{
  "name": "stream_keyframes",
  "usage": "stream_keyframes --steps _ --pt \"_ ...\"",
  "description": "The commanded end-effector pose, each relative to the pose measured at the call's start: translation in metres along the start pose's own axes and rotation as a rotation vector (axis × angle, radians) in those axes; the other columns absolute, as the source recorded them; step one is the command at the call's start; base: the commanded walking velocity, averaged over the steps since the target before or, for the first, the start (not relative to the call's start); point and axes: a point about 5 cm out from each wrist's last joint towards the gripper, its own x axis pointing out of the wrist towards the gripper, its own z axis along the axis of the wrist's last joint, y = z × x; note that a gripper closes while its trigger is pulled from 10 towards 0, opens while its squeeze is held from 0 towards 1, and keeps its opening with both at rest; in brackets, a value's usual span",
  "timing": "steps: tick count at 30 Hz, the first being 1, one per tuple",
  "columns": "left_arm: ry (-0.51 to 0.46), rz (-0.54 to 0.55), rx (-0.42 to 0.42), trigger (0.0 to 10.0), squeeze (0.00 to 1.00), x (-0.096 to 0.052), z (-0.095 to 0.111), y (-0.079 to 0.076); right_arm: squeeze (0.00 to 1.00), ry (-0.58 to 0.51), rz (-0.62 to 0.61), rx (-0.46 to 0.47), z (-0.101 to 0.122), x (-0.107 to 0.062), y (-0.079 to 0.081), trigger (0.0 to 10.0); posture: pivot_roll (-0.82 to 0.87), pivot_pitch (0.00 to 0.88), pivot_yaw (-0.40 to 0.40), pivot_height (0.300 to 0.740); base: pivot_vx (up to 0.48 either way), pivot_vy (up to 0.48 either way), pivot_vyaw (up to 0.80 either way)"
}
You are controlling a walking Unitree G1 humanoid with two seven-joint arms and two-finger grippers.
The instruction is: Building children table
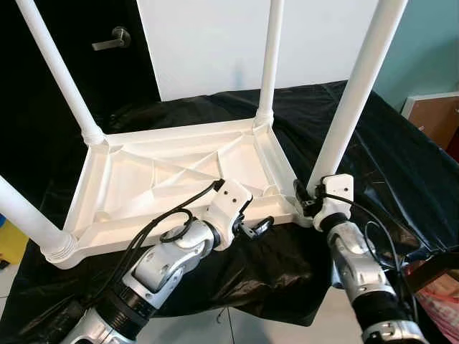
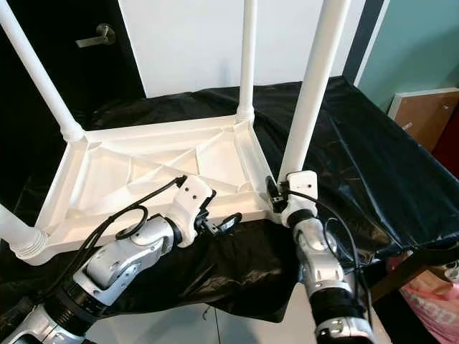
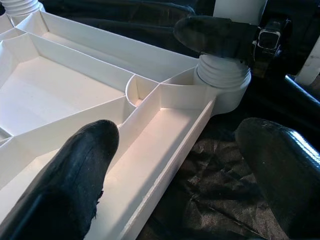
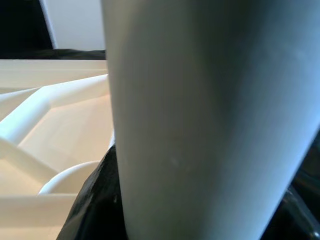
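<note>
A white plastic children's table top (image 1: pixel 143 179) lies upside down on a black cloth (image 1: pixel 401 165), its ribbed underside facing up. Several white legs stand in its corner sockets, including the near right leg (image 1: pixel 355 93) and the far right leg (image 1: pixel 270 64). My left gripper (image 1: pixel 254 228) is open at the front rim (image 3: pixel 165 165), one finger (image 3: pixel 85 165) inside the tray and the other over the cloth. My right gripper (image 1: pixel 308 197) is shut on the near right leg (image 4: pixel 200 115), just above its ribbed collar (image 3: pixel 222 77).
The cloth-covered surface ends close in front of me, with tiled floor below. A dark door with a lever handle (image 1: pixel 115 37) stands at the back left. A brown cabinet (image 1: pixel 434 115) is at the right, a pink bag (image 1: pixel 437 294) at the lower right.
</note>
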Motion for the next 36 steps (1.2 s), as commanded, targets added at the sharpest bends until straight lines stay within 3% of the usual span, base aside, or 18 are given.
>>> stream_keyframes --steps 1,4,8,13,14,21,29,31,32,33,34,36 --pt "0.008 -0.202 0.001 10.0 0.00 -0.003 0.000 -0.011 0.00 0.114 -0.077 0.029 -0.022 -0.008 0.006 10.0 -0.15 0.000 0.015 0.740 0.000 0.000 0.00" --pt "0.010 -0.202 0.001 10.0 0.00 -0.004 0.000 -0.011 0.00 0.117 -0.121 0.050 -0.021 -0.006 0.011 10.0 -0.15 0.000 0.016 0.740 0.000 0.000 0.00" --pt "0.020 -0.199 0.003 10.0 0.00 -0.005 -0.002 -0.009 0.00 0.048 -0.067 0.103 -0.010 -0.005 0.033 10.0 -0.15 0.000 0.020 0.740 0.000 0.000 0.00" --pt "0.021 -0.199 0.001 10.0 0.00 -0.006 -0.002 -0.009 0.00 0.031 -0.050 0.107 -0.006 -0.008 0.037 10.0 -0.14 0.000 0.022 0.740 0.000 0.000 0.00" --pt "0.022 -0.199 0.000 10.0 0.00 -0.007 -0.002 -0.009 1.00 0.026 -0.051 0.110 -0.005 -0.008 0.037 10.0 -0.14 0.000 0.023 0.740 0.000 0.000 0.00" --pt "0.024 -0.195 -0.001 10.0 0.00 -0.008 -0.002 -0.009 1.00 -0.006 -0.067 0.103 0.003 -0.007 0.032 10.0 -0.14 0.000 0.022 0.740 0.000 0.000 0.00" --pt "0.022 -0.196 -0.001 10.0 0.00 -0.008 -0.001 -0.009 1.00 -0.040 0.118 0.049 0.010 -0.009 0.011 10.0 -0.14 0.000 0.026 0.740 0.000 0.000 0.00" --pt "0.022 -0.196 -0.001 10.0 0.00 -0.008 -0.001 -0.009 1.00 -0.040 0.118 0.049 0.010 -0.009 0.011 10.0 -0.14 0.000 0.026 0.740 0.000 0.000 0.00" --pt "0.023 -0.195 -0.001 10.0 0.00 -0.008 -0.001 -0.009 0.88 -0.038 0.164 0.035 0.010 -0.011 0.007 10.0 -0.14 0.000 0.026 0.740 0.000 0.000 0.00" --pt "0.023 -0.195 -0.001 10.0 0.00 -0.008 -0.001 -0.009 0.88 -0.038 0.164 0.035 0.010 -0.011 0.007 10.0 -0.14 0.000 0.026 0.740 0.000 0.000 0.00" --pt "0.024 -0.196 0.000 10.0 0.00 -0.008 -0.001 -0.009 0.00 -0.031 0.227 0.015 0.010 -0.012 0.004 10.0 -0.15 0.000 0.028 0.740 0.000 0.000 0.00" --pt "0.025 -0.197 0.000 10.0 0.00 -0.008 -0.001 -0.009 0.00 -0.023 0.285 -0.005 0.010 -0.013 0.001 10.0 -0.15 0.000 0.030 0.740 0.000 0.000 0.00"
